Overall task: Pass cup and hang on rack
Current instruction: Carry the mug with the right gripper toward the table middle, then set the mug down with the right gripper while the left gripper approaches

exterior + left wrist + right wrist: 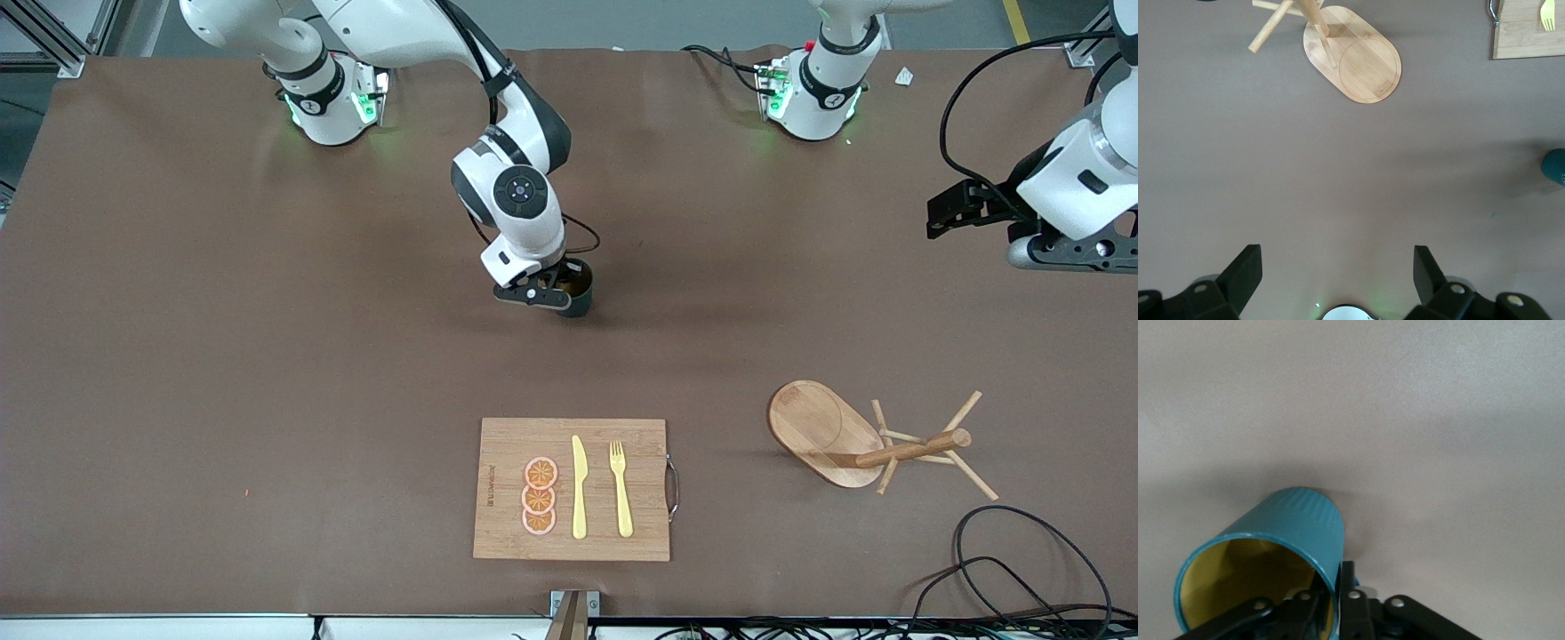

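Observation:
The dark teal cup (580,292) (1295,523) with a yellowish inside stands on the brown table, about midway between the two arm bases and the cutting board. My right gripper (553,293) (1338,580) is shut on the cup's rim, one finger inside and one outside the wall. The handle is hidden. The wooden rack (822,431) (1361,63) stands toward the left arm's end, nearer the front camera, with its post (911,449) and thin pegs. My left gripper (947,213) (1338,260) waits open in the air over bare table, holding nothing. The cup's edge (1555,167) shows in its view.
A bamboo cutting board (502,533) with orange slices (540,496), a yellow knife (579,489) and a yellow fork (621,489) lies near the front edge. Black cables (1022,560) loop at the corner nearest the camera, at the left arm's end.

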Controlling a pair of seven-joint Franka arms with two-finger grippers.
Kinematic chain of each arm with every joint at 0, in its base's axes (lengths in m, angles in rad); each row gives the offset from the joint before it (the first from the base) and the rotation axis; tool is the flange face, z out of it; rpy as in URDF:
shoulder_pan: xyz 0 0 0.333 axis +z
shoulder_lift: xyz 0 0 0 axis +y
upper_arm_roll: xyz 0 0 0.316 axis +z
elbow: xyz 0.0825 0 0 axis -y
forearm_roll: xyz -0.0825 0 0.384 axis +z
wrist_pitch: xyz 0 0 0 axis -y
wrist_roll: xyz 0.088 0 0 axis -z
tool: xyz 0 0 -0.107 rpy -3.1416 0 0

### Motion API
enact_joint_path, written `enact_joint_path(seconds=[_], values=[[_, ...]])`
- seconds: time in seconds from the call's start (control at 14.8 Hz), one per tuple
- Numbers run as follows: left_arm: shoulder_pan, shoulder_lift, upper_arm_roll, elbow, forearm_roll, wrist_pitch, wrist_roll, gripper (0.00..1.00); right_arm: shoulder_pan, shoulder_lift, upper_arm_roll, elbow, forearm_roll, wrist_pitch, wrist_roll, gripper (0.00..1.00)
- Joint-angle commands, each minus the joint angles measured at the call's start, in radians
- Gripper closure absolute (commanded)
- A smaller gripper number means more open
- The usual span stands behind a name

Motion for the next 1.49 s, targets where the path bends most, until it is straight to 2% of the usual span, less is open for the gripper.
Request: enact_joint_path(seconds=[0.0,0.27,0.54,0.74,1.02,1.15,1.42], values=[[-0.018,-0.004,-0.001,0.004,0.001,-0.007,-0.004,0.0,0.003,0.014,-0.008,0.013,0.02,0.003,-0.007,0.0],[-0.079,0.038,-0.004,0.004,0.001,0.07,-0.11,0.0,-0.002,-0.003,-0.006,0.015,0.02,-0.005,-0.025,0.0],[-0.189,0.134,-0.004,0.004,0.003,0.2,-0.317,0.0,-0.038,-0.101,-0.006,0.018,0.023,-0.127,-0.098,0.0],[-0.223,0.171,-0.007,0.004,0.003,0.219,-0.426,0.0,-0.15,-0.184,-0.015,0.006,0.021,-0.254,-0.284,0.0],[-0.312,0.246,-0.006,0.013,-0.002,0.242,-0.501,0.0,-0.356,-0.253,-0.02,0.006,-0.008,-0.44,-0.502,0.0],[-0.381,0.284,-0.003,0.033,0.01,0.265,-0.587,0.0,-0.443,-0.287,-0.018,0.007,-0.092,-0.472,-0.572,0.0],[-0.491,0.349,-0.004,0.062,0.044,0.308,-0.803,0.0,-0.592,-0.334,-0.021,0.02,-0.138,-0.518,-0.799,0.0]])
